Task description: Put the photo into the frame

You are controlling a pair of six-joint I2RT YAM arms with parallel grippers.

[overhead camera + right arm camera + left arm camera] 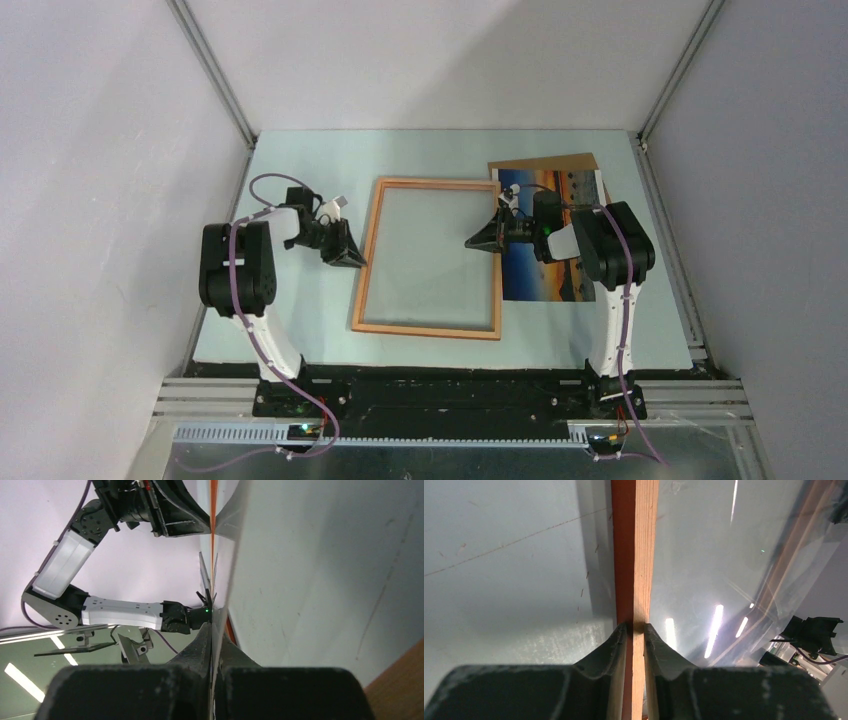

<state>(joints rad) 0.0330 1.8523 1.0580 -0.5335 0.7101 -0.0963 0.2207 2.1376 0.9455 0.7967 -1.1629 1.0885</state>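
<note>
The frame (pixel 425 331), thin orange-brown wood round a clear pane, lies flat in the middle of the table. My left gripper (pixel 352 258) is shut on its left rail; in the left wrist view the rail (pixel 634 555) runs straight up between the two fingertips (pixel 634 627). The photo (pixel 545 275), a sunset print, lies picture side up to the right of the frame. My right gripper (pixel 478 241) is shut on the clear pane's right edge. In the right wrist view the pane (pixel 225 540) shows edge-on, pinched between the jaws (pixel 214 630).
A plain brown backing board (pixel 545 163) lies under the photo's far end, its corner showing in the top view. White walls and metal rails close in the pale green table (pixel 300 330) on three sides.
</note>
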